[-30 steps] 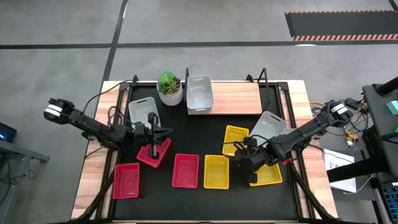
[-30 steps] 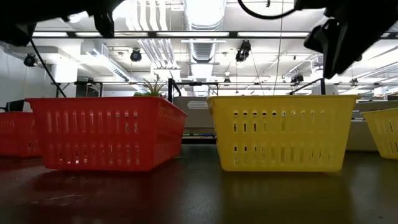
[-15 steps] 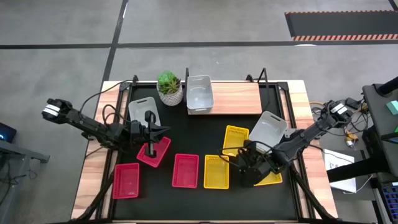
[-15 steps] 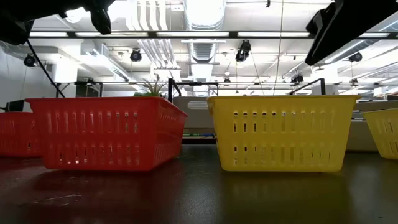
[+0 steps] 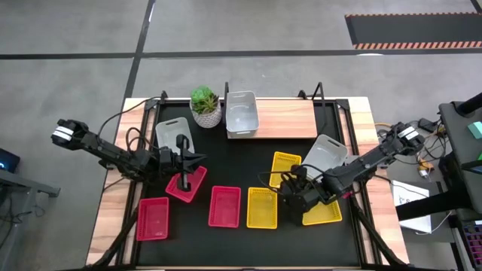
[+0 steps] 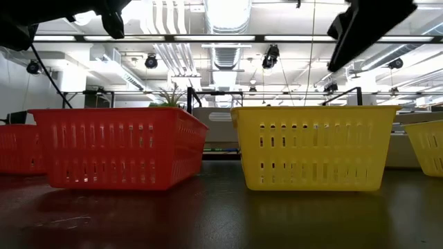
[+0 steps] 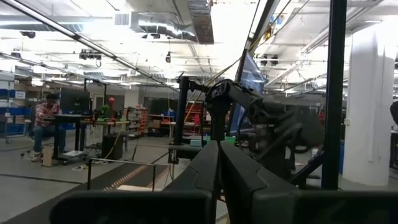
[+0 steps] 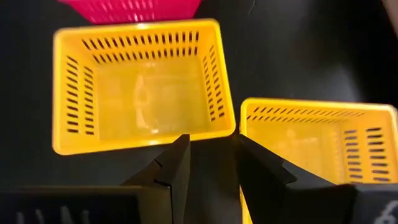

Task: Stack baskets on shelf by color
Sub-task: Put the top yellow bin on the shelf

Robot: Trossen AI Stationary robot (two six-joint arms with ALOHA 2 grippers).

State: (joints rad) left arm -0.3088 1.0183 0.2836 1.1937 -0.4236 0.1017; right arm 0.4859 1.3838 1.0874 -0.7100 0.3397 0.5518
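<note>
The right gripper point(image 8: 211, 163) hangs above the black mat point(image 8: 292, 50), its two dark fingers point(image 8: 171, 165) parted with a gap between them. Beyond the fingertips lies a yellow basket point(image 8: 140, 84), mesh-sided and empty, seen from above. A second yellow basket point(image 8: 323, 140) lies just beside it, apart from it, its near end hidden behind one finger. The edge of a pink basket point(image 8: 130, 9) shows past the first yellow basket.
</note>
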